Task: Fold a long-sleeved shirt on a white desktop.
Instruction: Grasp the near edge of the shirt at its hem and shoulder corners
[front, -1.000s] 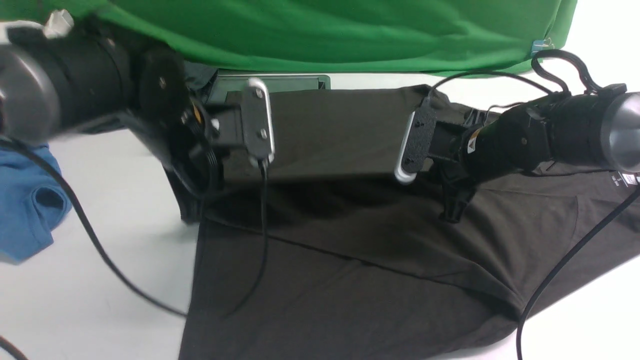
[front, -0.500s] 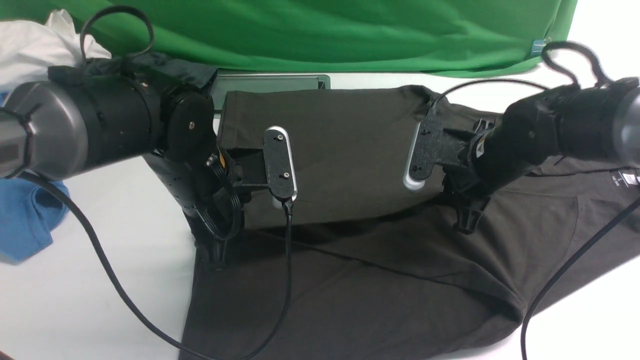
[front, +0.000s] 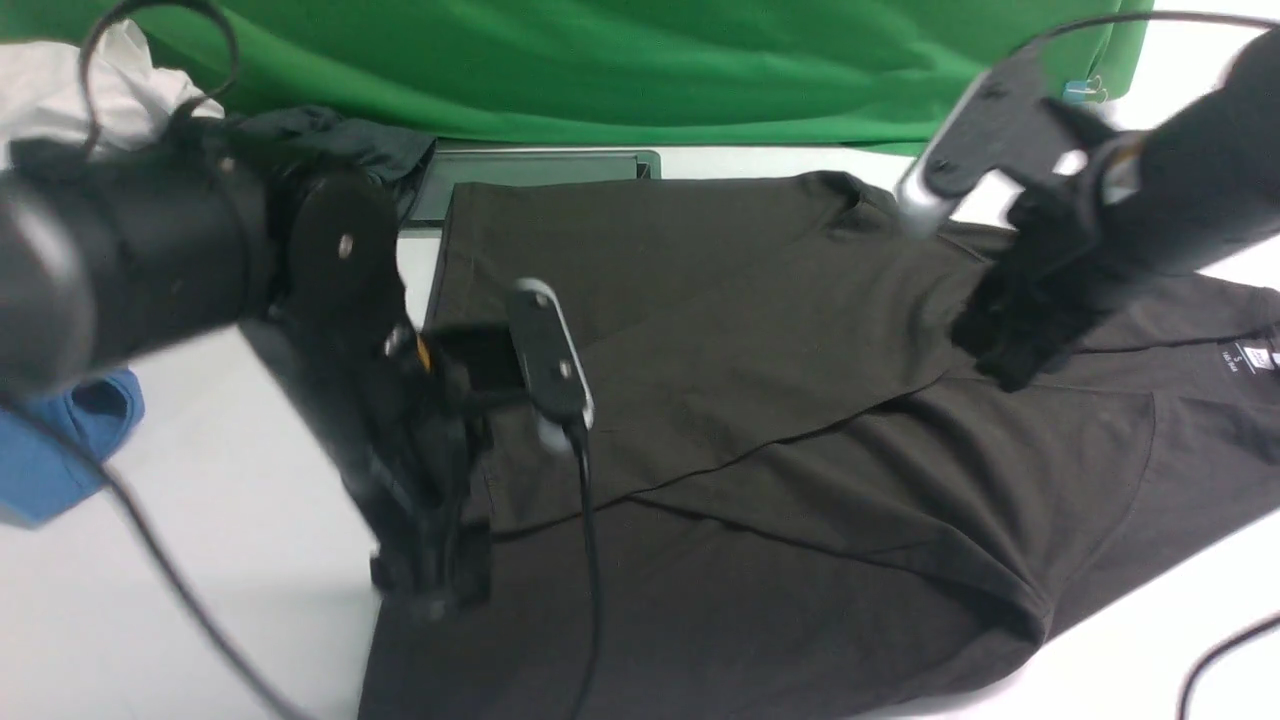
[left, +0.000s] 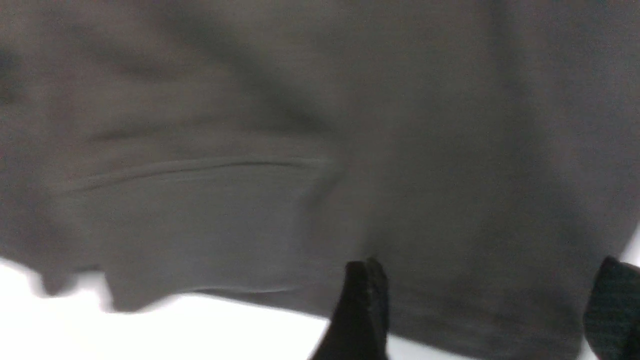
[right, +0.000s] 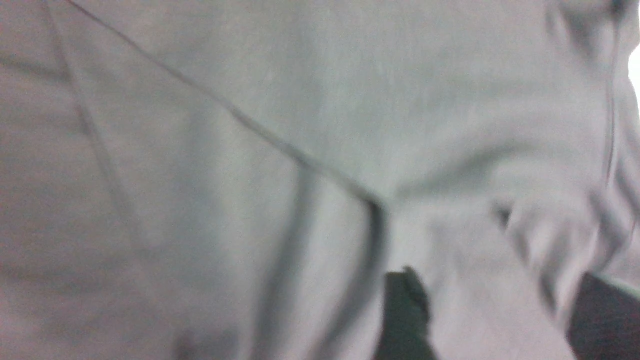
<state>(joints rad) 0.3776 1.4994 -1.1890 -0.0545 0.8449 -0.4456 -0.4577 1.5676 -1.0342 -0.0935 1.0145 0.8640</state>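
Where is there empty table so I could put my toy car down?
The white desktop is bare at the near left, between the blue garment and the long-sleeved shirt, and at the near right corner beside the shirt's edge. The middle is all shirt; the far left is crowded with bunched clothes.

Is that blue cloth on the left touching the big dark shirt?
Apart. The front view shows a strip of white desktop between the blue garment and the long-sleeved shirt.
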